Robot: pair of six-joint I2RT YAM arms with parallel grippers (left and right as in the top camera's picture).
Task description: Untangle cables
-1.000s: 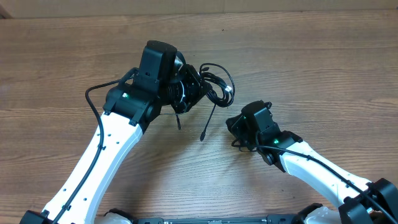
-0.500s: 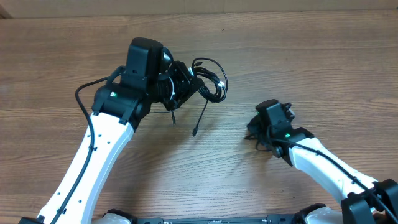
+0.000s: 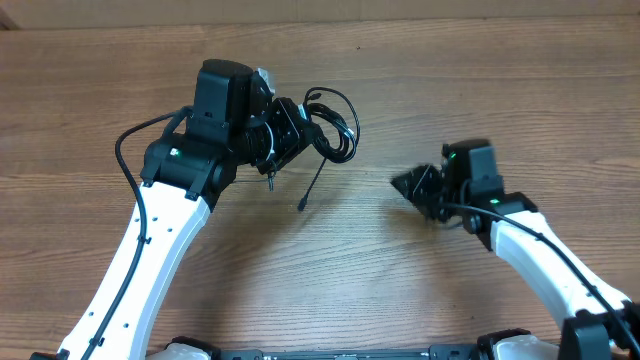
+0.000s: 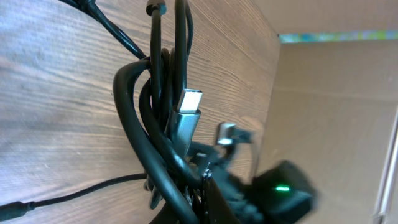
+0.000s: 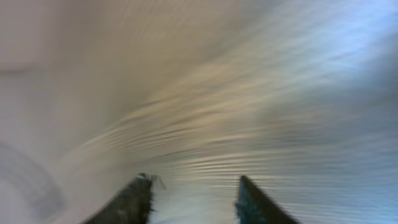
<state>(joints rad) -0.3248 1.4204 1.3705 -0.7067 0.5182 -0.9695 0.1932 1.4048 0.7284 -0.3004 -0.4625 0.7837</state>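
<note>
Your left gripper is closed on the cables, a black tangled bunch at its tip, over the far middle of the surface. One loose end hangs down from the bunch. Up close, the cords loop round each other, with a silver plug in the middle. Your right gripper is well apart from the bunch, open, with nothing between its fingers

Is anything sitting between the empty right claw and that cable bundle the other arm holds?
Nothing visible. Only bare table lies between the right gripper and the cables clamped in the left gripper; one loose cable end dangles below.
</note>
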